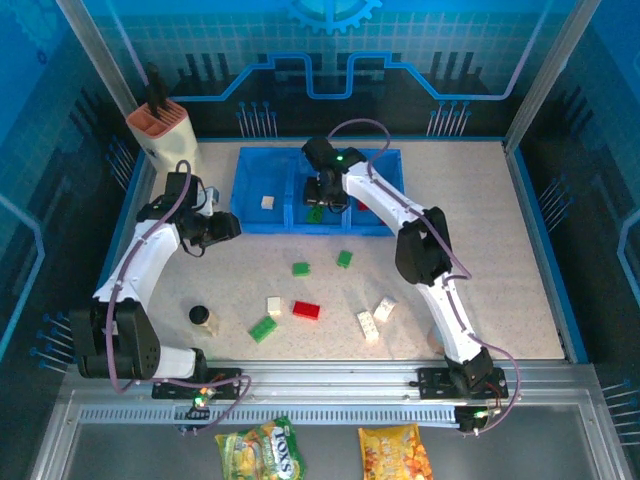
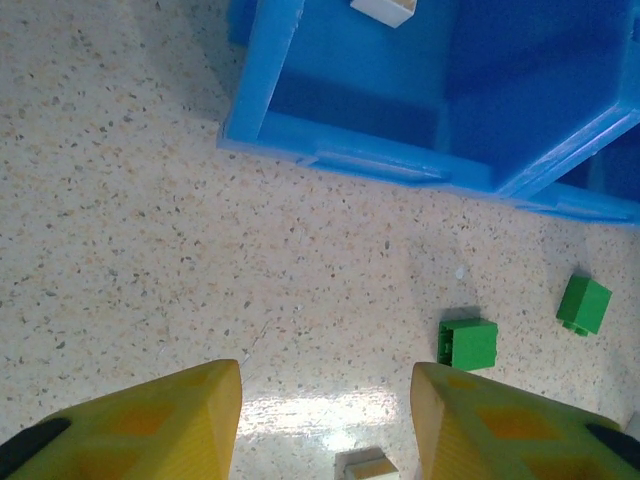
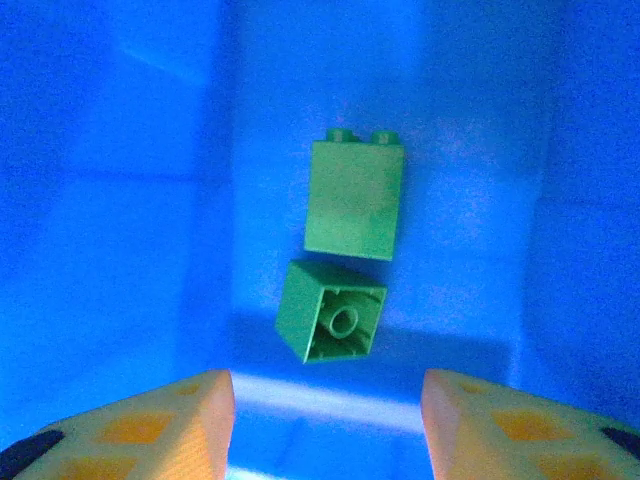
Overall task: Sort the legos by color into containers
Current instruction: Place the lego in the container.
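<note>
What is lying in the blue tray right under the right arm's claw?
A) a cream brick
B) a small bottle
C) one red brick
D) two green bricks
D: the right wrist view shows two green bricks on the tray floor, just beyond the open right gripper.

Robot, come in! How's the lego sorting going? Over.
Left gripper open over table. Right gripper open over tray, two green legos below. Bottle beside loose bricks.
</note>
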Controlling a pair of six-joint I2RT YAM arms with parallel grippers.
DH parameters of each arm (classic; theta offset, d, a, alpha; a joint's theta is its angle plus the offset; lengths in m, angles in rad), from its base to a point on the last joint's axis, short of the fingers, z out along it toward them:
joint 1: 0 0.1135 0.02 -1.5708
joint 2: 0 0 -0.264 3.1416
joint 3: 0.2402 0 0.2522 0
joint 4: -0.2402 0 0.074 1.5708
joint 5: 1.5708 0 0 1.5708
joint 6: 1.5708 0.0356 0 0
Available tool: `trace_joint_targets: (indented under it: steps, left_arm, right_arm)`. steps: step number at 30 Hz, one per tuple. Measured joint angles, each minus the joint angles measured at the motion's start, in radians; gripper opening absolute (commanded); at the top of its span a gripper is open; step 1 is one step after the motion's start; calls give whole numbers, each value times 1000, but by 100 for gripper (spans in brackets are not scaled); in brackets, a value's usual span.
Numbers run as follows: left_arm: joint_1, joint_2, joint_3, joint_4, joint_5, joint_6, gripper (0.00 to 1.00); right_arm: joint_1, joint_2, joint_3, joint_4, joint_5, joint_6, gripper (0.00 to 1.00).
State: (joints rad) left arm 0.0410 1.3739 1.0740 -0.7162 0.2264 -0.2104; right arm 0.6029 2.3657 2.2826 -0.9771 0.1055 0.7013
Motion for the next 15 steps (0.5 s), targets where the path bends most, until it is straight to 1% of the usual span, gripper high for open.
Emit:
trace_joint_targets:
  steps: [3,6,11,15]
  left_arm:
    - [-17,1,0,-19,0,-1,49]
    - [-53,1,1,-43,-2,-17,49]
    - [-143,1,17,-93,-18,-51,50]
    - [-237,-1,30,-119,-45,-92,51]
  right_arm:
    - [0,-77,-43,1,4,-10,53]
    - [0,-152,-99,8,14,-19,53]
    - [0,-253,-219,29,19,-27,53]
    - [0,-332,-340,59,23,-29,53]
